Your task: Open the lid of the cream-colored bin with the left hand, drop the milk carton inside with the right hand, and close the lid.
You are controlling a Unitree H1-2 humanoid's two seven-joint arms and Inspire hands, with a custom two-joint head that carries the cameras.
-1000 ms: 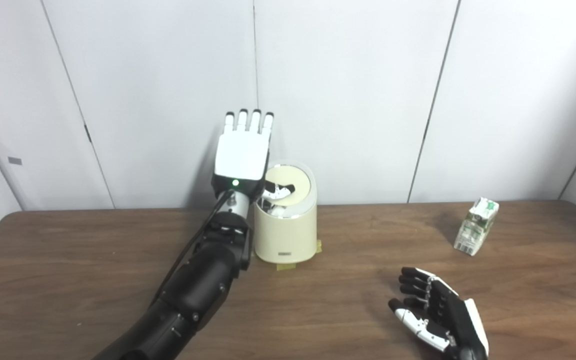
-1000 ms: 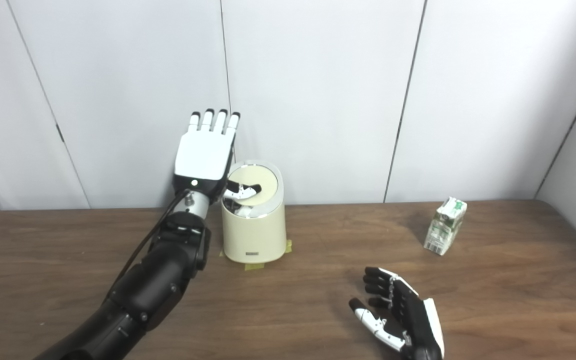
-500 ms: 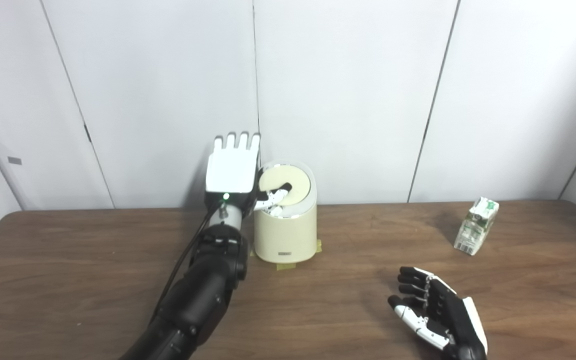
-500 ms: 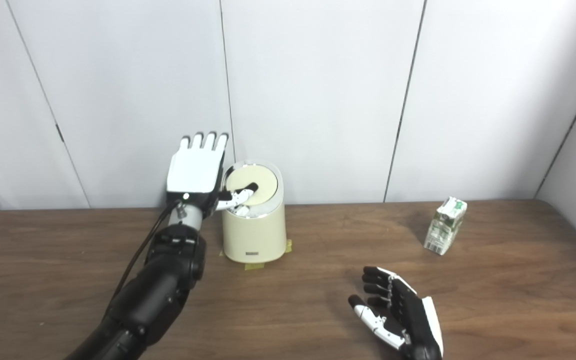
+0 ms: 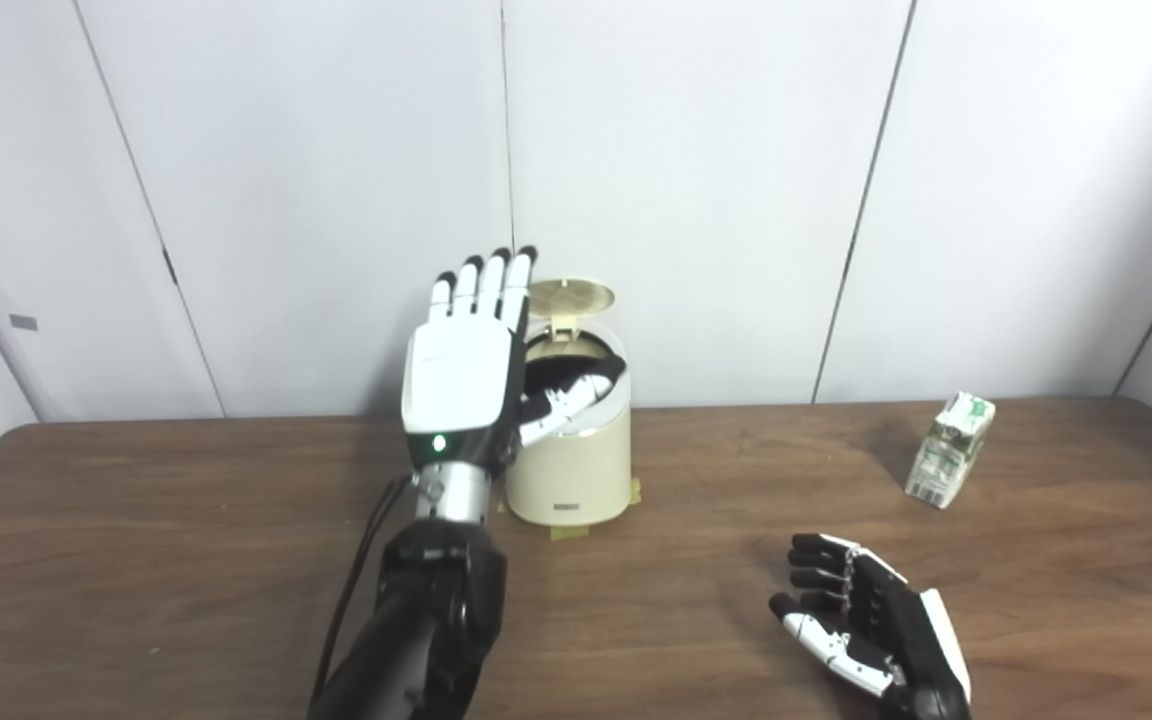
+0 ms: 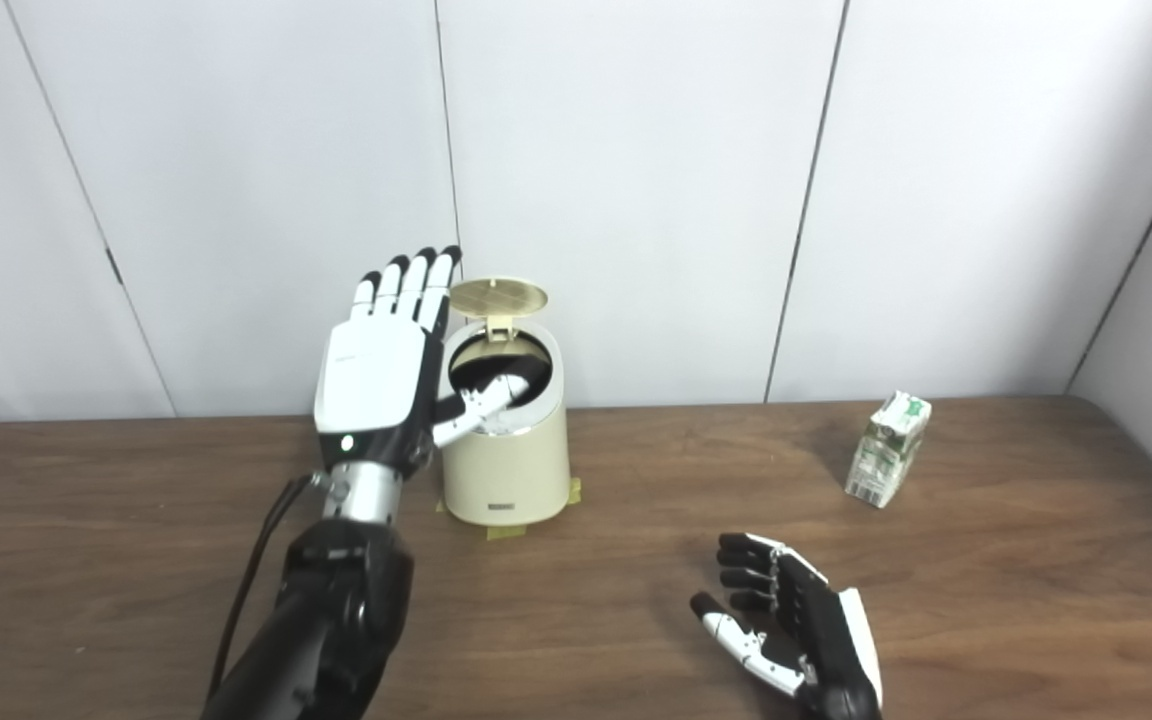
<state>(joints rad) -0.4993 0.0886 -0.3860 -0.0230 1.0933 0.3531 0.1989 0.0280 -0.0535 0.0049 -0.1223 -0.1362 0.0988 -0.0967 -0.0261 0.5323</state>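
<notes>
Milk carton (image 5: 948,450) is sitting far right on the table (image 5: 186,560), near the back edge, well apart from both my hands. It's standing on its base, long axis up and leaning a little to the right, gabled top crumpled. Green-and-white print, too small to read. Cream-colored bin (image 5: 568,470) is standing upright at the back centre on yellow tape (image 5: 570,531); there's a small dark label low on its front, unreadable. Lid (image 5: 570,295) is now standing up on its rear hinge, mouth exposed; half a second ago it was lying flat. My left hand (image 5: 463,375) is rising beside the bin, fingers straight and apart, thumb (image 5: 568,398) reaching over the rim, gripping nothing. My right hand (image 5: 871,625) is still waiting near the front edge, palm facing left, fingers loosely curled, empty.
</notes>
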